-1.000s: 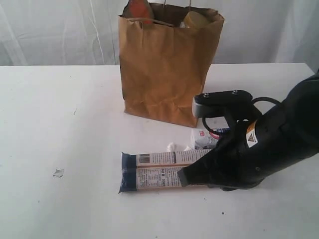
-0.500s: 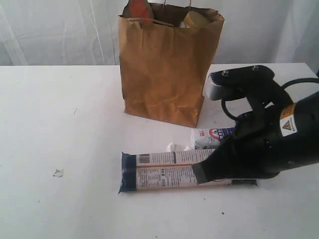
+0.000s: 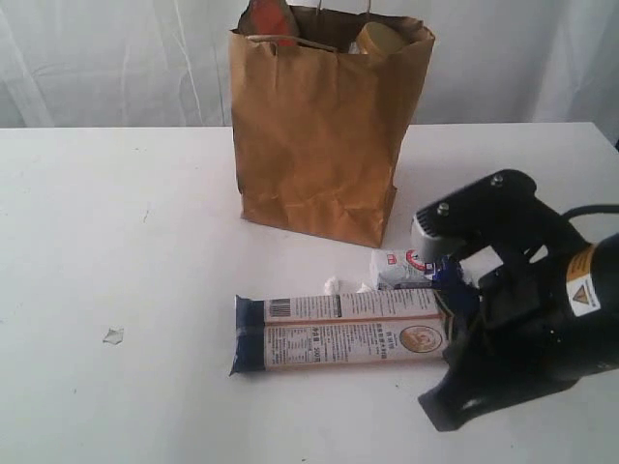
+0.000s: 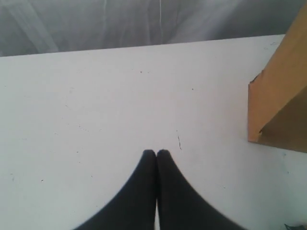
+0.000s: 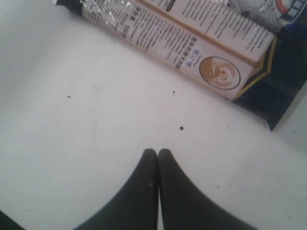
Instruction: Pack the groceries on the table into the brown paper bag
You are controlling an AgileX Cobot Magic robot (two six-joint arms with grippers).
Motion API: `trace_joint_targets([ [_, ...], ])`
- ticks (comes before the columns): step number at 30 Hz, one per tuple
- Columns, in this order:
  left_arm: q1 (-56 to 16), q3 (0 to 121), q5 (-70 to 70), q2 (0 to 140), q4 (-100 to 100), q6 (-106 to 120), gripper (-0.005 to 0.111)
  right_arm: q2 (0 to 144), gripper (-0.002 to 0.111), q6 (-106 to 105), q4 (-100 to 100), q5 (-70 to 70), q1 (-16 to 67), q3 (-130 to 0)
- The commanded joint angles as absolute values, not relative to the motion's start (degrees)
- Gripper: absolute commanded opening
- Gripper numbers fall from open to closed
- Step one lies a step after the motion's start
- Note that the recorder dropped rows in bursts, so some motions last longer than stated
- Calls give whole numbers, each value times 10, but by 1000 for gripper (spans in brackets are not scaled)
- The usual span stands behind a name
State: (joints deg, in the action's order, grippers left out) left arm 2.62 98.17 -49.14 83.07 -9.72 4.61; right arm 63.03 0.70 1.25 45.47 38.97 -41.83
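The brown paper bag (image 3: 324,126) stands upright at the back of the table (image 3: 116,222). The brown pouch with an orange mark (image 3: 271,19) and the jar's mustard-yellow lid (image 3: 379,39) stick out of its top. The long dark-blue-and-white packet (image 3: 338,333) lies flat in front of the bag, with the small blue-white packet (image 3: 398,270) just behind its right end. My right gripper (image 3: 435,411) is shut and empty, low over the table near the long packet's (image 5: 192,43) right end and apart from it. My left gripper (image 4: 157,152) is shut and empty over bare table, beside the bag's corner (image 4: 280,110).
Small white crumbs (image 3: 332,285) lie between the two packets. A pale scrap (image 3: 113,335) rests on the table's left side. A white curtain hangs behind the table. The right arm's black body (image 3: 542,319) covers the front right of the table.
My right arm has pulled back to the right and toward the front, off the long packet, uncovering its round picture. The packets and bag have not moved.
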Motion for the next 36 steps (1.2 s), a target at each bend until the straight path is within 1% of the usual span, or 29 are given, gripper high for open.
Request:
trace_joint_targets([
  [1,27,815,-357,708,-97,49,0,627,0,0,0,420,389,-388],
  [6,27,578,-175,530,-97,61,0,627,0,8,0,363,388,-380],
  [8,27,491,-150,455,-97,62,0,627,0,17,0,332,388,-380],
  [10,27,418,-160,381,-100,62,0,627,0,17,0,305,388,-380],
  [14,27,328,-240,238,-138,60,0,627,0,16,-15,287,388,-380],
  [15,27,301,-247,160,-168,57,0,627,0,16,-33,297,386,-380],
  [16,27,294,-234,131,-174,46,0,627,0,16,-35,306,384,-380],
  [17,27,279,-188,67,-176,29,0,629,0,33,-35,331,367,-387],
  [18,27,272,-168,48,-176,30,0,629,0,34,-35,339,355,-393],
  [19,27,249,-138,18,-155,30,0,637,0,34,-35,342,325,-405],
  [20,27,236,-134,13,-145,30,0,642,0,29,-35,340,311,-411],
  [22,27,170,-134,16,-122,30,0,678,0,-5,-48,317,246,-458],
  [23,27,145,-131,19,-120,27,0,693,0,-21,-48,317,231,-479],
  [25,27,103,-110,20,-118,31,0,737,0,-103,-47,351,201,-534],
  [28,27,75,-116,20,-115,52,0,792,0,-384,-14,462,200,-588],
  [30,27,75,-110,20,-115,53,0,803,0,-470,7,475,200,-587],
  [35,27,75,-39,20,-115,63,0,805,0,-478,11,436,200,-586],
  [36,27,75,-36,20,-115,63,0,805,2,-478,23,430,200,-586],
])
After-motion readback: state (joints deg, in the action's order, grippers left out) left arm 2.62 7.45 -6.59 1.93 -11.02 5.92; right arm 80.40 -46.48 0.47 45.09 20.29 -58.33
